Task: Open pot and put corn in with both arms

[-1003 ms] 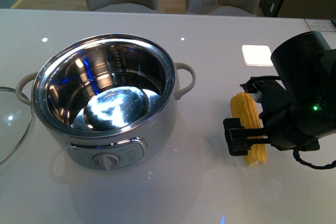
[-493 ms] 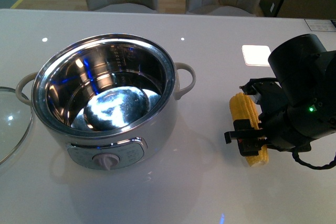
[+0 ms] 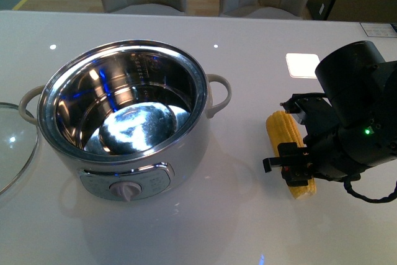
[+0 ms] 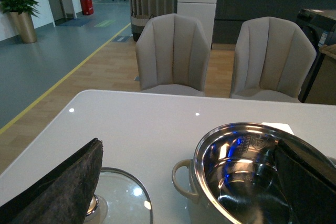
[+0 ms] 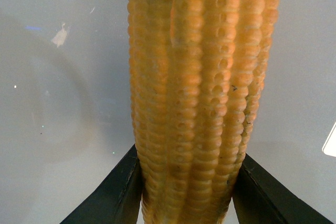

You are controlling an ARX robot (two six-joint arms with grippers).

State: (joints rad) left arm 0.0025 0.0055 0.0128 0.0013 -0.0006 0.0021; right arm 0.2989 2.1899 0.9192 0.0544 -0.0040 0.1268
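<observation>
The right gripper [image 3: 296, 169] has its jaws closed in tight on the corn [image 3: 280, 130]. In the right wrist view, one black finger [image 5: 113, 192] presses each side of the corn [image 5: 199, 77], and the right gripper [image 5: 190, 195] holds nothing else. The jaws are only as far apart as the corn is thick.

The left gripper [image 4: 186, 182] has its jaws wide apart. Nothing sits between its two dark pads [image 4: 63, 187], and they touch nothing.

On the white table [image 3: 248, 48], the corn is at about 3 o'clock from the pot [image 3: 186, 153], well apart from it. The cob runs from 11 o'clock to 5 o'clock. The pot is open and its shiny bowl has nothing in it. The glass lid [image 3: 12, 147] lies flat at 9 o'clock from the pot, just beside it.

Some things are hard to see. The middle of the corn is hidden behind the black right arm [image 3: 356, 110]. I cannot tell if the corn rests on the table. The lid is cut off by the picture's edge. In the left wrist view both pads are cut off too, and they cover part of the lid [image 4: 126, 192] and the pot [image 4: 202, 156].
</observation>
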